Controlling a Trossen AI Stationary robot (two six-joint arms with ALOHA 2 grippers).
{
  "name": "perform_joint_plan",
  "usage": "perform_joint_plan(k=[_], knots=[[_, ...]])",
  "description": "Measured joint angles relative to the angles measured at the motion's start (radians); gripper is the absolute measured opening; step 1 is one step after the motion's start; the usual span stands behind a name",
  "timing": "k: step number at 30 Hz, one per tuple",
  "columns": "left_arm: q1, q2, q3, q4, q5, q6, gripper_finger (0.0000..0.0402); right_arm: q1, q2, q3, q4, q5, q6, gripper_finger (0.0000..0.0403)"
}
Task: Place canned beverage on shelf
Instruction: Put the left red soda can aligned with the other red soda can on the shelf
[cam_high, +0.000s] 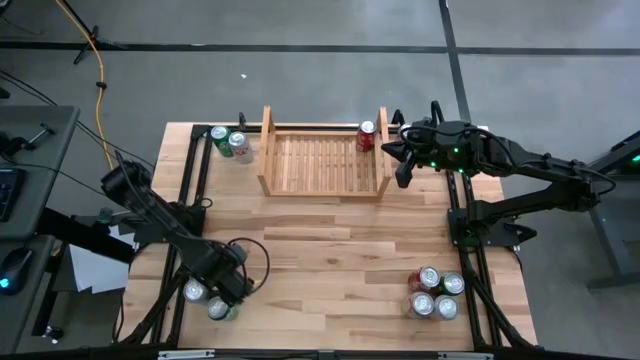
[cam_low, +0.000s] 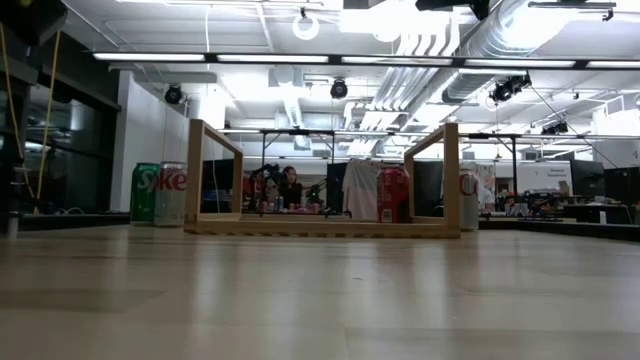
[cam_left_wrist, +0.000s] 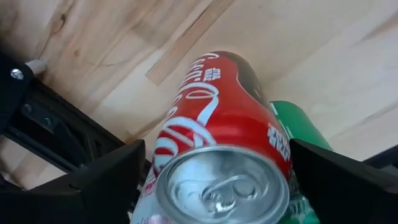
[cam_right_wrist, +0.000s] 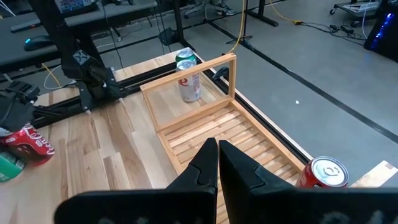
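My left gripper (cam_high: 228, 290) is down at the near left corner of the table (cam_high: 330, 260), fingers spread wide on either side of a red cola can (cam_left_wrist: 217, 143). From my wrist camera the can sits right between my two fingers (cam_left_wrist: 106, 180), top rim facing me, but I can't see either finger actually touching it, so I wouldn't call it grabbed. A green can (cam_left_wrist: 301, 127) stands just behind it, touching or nearly so; hard to say from this angle.

My right gripper (cam_high: 402, 158) has its fingers pressed together with nothing in them, and it hangs just outside the right side board of the shelf (cam_high: 322, 160). The shelf is at the far edge of the table, well away from my left gripper. One red can (cam_high: 367, 136) already stands inside it, tucked into the far corner next to my right gripper.

Two more cans (cam_high: 229, 143), one green and one pale, stand just outside the shelf's left board, and a cluster of four cans (cam_high: 435, 293) sits at the near right corner.
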Motion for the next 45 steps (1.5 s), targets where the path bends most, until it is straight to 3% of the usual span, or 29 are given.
perform_joint_plan(k=[21, 25, 29, 38, 45], knots=[[0.0, 0.015, 0.003, 0.003, 0.017, 0.034, 0.0392, 0.0, 0.0, 0.0, -0.001, 0.001, 0.0, 0.0], [0.005, 0.012, 0.003, 0.002, 0.036, 0.026, 0.0361, 0.0, 0.0, 0.0, -0.003, -0.001, -0.008, 0.0], [0.021, -0.011, 0.003, -0.001, 0.051, 0.056, 0.0289, 0.0, 0.0, 0.0, -0.003, 0.006, -0.015, 0.0], [0.132, -0.247, 0.024, -0.026, 0.031, 0.145, 0.0278, 0.0, 0.0, 0.0, 0.019, 0.01, -0.007, 0.0], [0.311, -0.427, 0.2, -0.025, -0.171, 0.28, 0.0278, 0.0, 0.0, 0.0, 0.152, -0.074, -0.075, 0.0]])
